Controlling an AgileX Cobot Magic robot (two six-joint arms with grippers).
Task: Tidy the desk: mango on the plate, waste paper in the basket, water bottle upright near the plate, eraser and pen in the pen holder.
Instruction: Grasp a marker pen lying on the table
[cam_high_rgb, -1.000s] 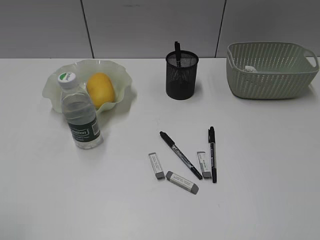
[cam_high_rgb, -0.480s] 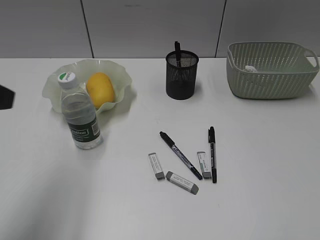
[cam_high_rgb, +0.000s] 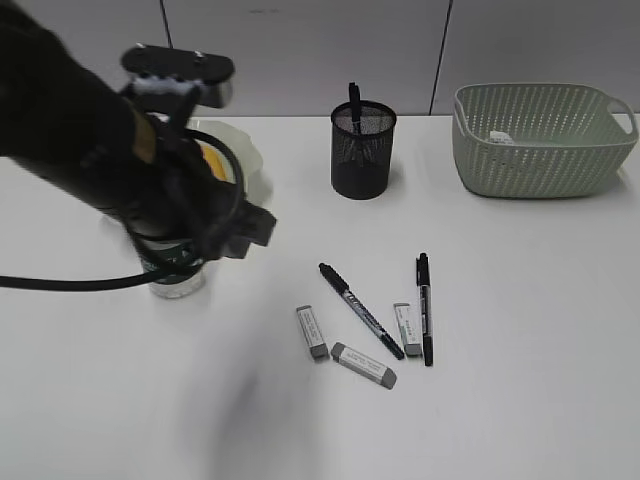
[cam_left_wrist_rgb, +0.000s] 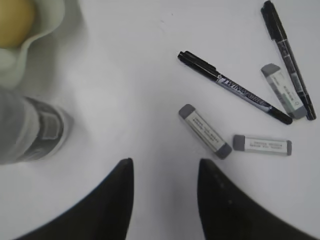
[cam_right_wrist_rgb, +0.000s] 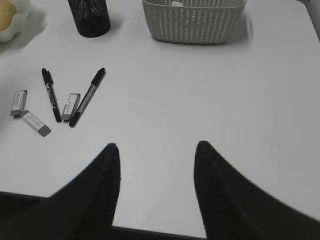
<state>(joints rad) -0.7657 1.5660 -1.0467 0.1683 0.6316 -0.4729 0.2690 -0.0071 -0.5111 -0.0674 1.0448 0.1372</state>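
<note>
Pincer (cam_left_wrist_rgb: 165, 200) on your left arm hangs part open and empty above the white tabletop (cam_left_wrist_rgb: 140, 90), its dark fingers (cam_left_wrist_rgb: 120, 200) touching nothing, with the nearest eraser (cam_left_wrist_rgb: 205, 131) just ahead of them. A second ago that arm was out of the exterior view; half a second ago only a dark sliver showed at the left edge; now it fills the left of that view, blocking most of the plate (cam_high_rgb: 245, 160) and water bottle (cam_high_rgb: 178, 280). That reads as the opening reach for the stationery. Your right pincer (cam_right_wrist_rgb: 157, 170) also stands released and empty, high over the near edge of the tabletop, well apart from everything.

Beyond the left pincer lie a second eraser (cam_left_wrist_rgb: 262, 144), a third eraser (cam_left_wrist_rgb: 283, 91) and two pens (cam_left_wrist_rgb: 235, 87), none yet in the pen holder (cam_high_rgb: 363, 150), which already has one pen standing in it. The mango (cam_left_wrist_rgb: 15, 20) sits on the plate; the bottle stands upright beside it. The basket (cam_high_rgb: 540, 140) holds a pale scrap, likely the waste paper. Judging by this, only erasers and pens remain.
</note>
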